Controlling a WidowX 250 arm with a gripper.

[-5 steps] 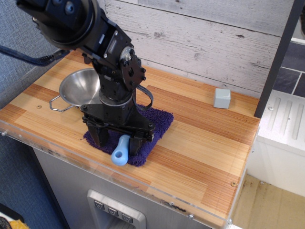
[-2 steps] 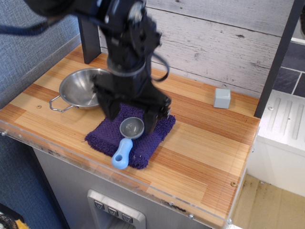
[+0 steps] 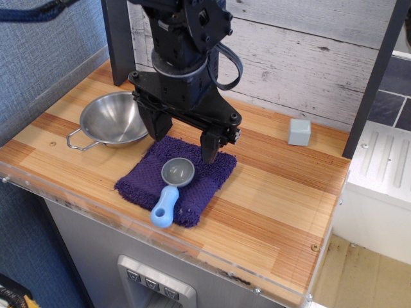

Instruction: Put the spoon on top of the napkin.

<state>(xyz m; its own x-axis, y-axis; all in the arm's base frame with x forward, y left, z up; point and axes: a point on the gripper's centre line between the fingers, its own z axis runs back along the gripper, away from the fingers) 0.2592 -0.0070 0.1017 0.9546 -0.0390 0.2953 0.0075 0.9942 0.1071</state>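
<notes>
On a striped wooden bench (image 3: 276,192), we see the spoon (image 3: 172,188) lying on the dark purple napkin (image 3: 144,183). Its round grey bowl faces up near the middle of the cloth, while the thick light-blue handle runs toward the front edge, its holed end reaching just past the napkin's near border. The spoon lies free, nothing gripping it.

Above the napkin's back edge we find the black tool (image 3: 182,140), its two fingers spread wide apart and holding nothing. One fingertip hangs over the cloth's rear left corner, the other over its rear right, and both are clear of the spoon. The arm rises behind it toward the top of the frame, with a dark cable looping at its right side.

To the left of the napkin stands a steel bowl (image 3: 112,119) with wire handles; its rim is close beside the cloth, though we cannot tell whether they touch. A small pale grey cube (image 3: 299,132) sits well apart to the right, near the whitewashed plank wall (image 3: 308,45). A clear plastic lip (image 3: 192,253) lines the bench's front edge.
</notes>
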